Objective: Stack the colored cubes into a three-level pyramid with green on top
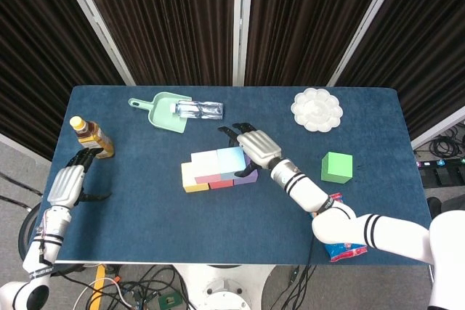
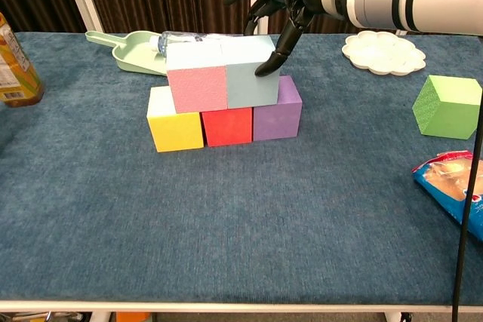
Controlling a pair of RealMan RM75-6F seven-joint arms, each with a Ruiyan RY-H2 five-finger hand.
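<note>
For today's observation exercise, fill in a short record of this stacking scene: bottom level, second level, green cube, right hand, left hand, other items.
Bottom level: yellow cube, red cube, purple cube in a row, touching.
Second level: pink cube and light blue cube side by side on the row.
Green cube: alone on the table, far right, not yet stacked.
Right hand: over the light blue cube, a fingertip at its right edge.
Left hand: near the table's left edge, holding nothing.
Other items: dustpan, bottle, white palette, snack bag.
</note>
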